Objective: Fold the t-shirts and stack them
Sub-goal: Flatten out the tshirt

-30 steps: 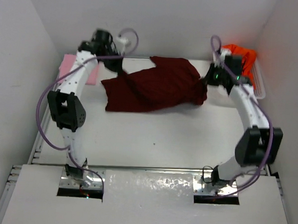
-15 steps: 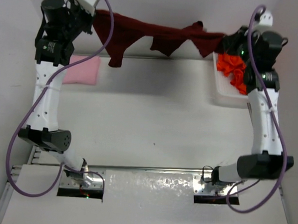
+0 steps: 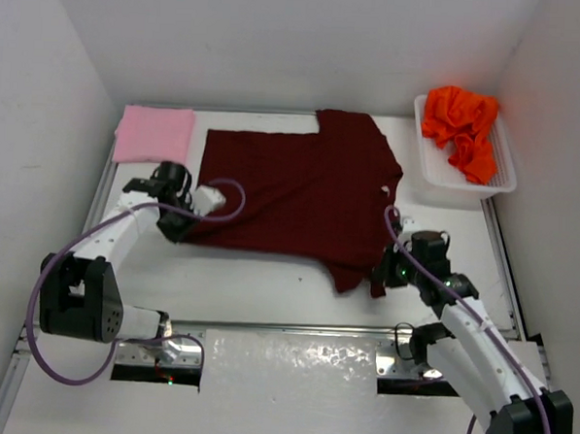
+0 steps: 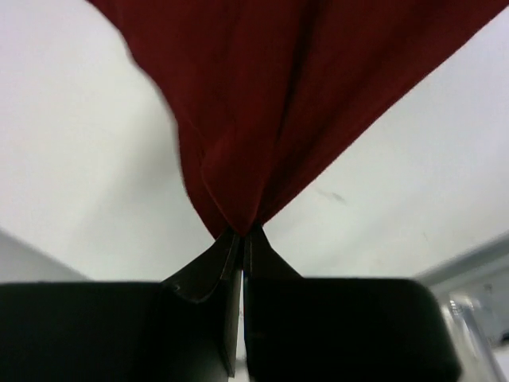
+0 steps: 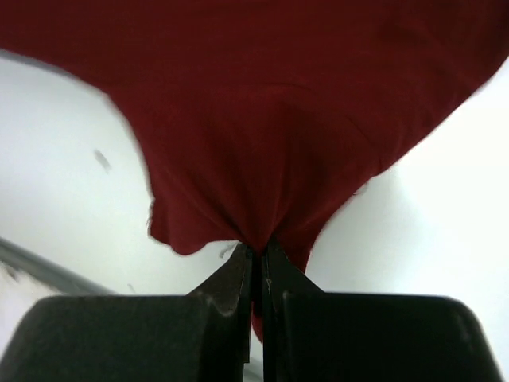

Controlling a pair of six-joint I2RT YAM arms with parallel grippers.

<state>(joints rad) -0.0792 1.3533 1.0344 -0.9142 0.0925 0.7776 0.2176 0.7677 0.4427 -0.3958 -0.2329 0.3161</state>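
The dark maroon t-shirt (image 3: 301, 193) lies spread flat on the white table. My left gripper (image 3: 185, 223) is shut on its near left corner; in the left wrist view the cloth (image 4: 270, 103) fans out from the closed gripper (image 4: 241, 232). My right gripper (image 3: 377, 278) is shut on the shirt's near right edge; in the right wrist view the cloth (image 5: 262, 119) bunches at the closed gripper (image 5: 258, 248). The light pink t-shirt (image 3: 154, 134) lies folded at the far left. The bright orange t-shirt (image 3: 462, 124) lies crumpled in the basket.
The white lattice basket (image 3: 430, 182) stands at the far right corner against the wall. White walls close in the table at the back and both sides. A metal rail (image 3: 294, 326) runs along the near edge.
Both arms lifted the maroon shirt off the table, held it stretched high at the back, then brought it down toward me. It now lies spread flat, both grippers still holding it.
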